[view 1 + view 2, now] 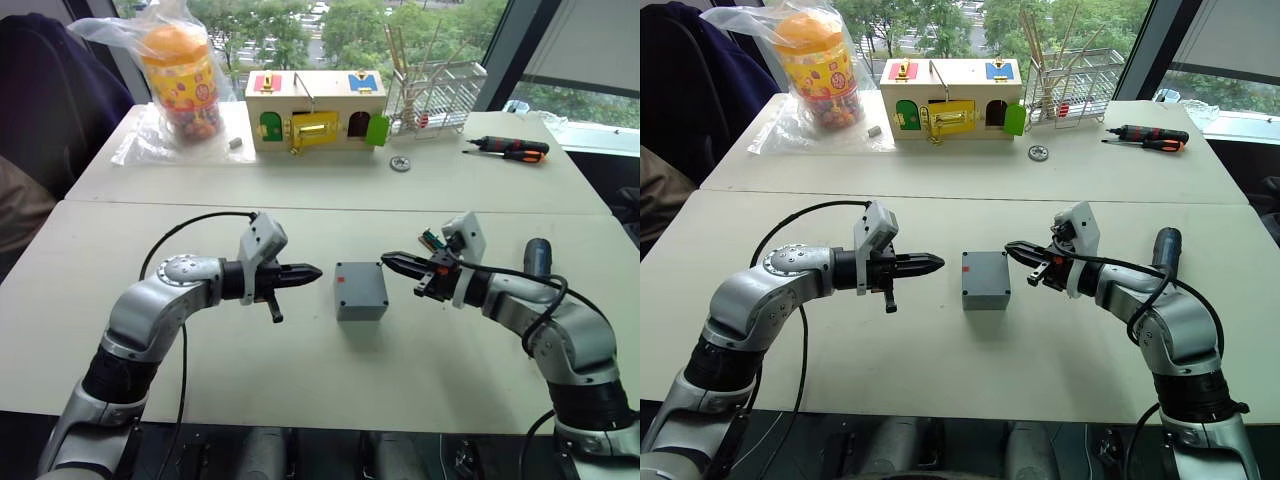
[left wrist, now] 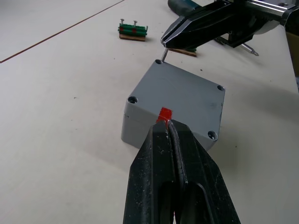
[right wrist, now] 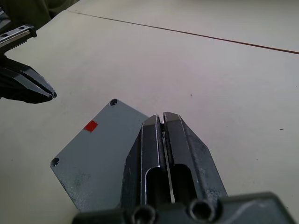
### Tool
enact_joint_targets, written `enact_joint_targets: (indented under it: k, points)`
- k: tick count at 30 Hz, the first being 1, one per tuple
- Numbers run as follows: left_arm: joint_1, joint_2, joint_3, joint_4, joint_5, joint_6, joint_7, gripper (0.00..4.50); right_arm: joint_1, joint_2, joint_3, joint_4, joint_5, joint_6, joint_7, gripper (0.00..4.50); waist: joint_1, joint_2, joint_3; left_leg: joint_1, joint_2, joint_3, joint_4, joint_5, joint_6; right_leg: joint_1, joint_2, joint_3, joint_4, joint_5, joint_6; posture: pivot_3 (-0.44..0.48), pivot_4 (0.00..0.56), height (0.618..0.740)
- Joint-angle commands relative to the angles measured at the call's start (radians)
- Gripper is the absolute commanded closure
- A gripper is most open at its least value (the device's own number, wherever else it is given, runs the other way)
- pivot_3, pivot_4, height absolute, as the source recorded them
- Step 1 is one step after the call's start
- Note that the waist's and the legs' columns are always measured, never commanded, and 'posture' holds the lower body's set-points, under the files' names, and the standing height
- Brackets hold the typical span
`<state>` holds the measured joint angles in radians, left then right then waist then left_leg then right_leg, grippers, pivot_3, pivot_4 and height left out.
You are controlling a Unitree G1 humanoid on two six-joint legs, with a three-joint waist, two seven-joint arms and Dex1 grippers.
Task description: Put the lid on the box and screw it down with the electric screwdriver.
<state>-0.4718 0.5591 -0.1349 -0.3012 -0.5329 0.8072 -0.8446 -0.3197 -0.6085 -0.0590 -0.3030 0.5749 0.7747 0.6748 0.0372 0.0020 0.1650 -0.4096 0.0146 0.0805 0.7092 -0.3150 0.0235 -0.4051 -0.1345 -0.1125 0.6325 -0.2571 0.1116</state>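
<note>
Lid (image 1: 360, 286) already sits on the box (image 1: 361, 304), mid-table, dead centre between both arms. Left gripper (image 1: 312, 271) pinched tight, empty, tip just beside the box's left edge. Right gripper (image 1: 392, 261) also closed; it may be pinching a screw (hard to tell), tip near the lid's far right corner. Electric screwdriver (image 1: 538, 256) lies behind the right forearm, long axis running away from the robot, so the right arm's nearer.
</note>
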Motion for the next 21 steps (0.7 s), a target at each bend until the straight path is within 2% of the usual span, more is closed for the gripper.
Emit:
enact_joint_targets:
  k: [1,21]
  points:
    - [0.001,0.006,0.019,-0.040,-0.014,0.000,0.005,4.50,-0.018,0.002,-0.011,-0.003,-0.002,-0.025,0.009,4.48,0.000,0.000,0.000,0.000,0.000,0.000,0.000,0.000,0.000,0.000,0.000,0.000,0.000,0.000,0.000,0.000,0.150,0.706]
    - [0.014,-0.002,0.005,-0.029,-0.001,-0.022,0.012,4.50,-0.022,0.005,-0.008,-0.011,0.012,-0.008,0.006,4.48,0.000,0.000,0.000,0.000,0.000,0.000,0.000,0.000,0.000,0.000,0.000,0.000,0.000,0.000,0.000,0.000,0.150,0.706]
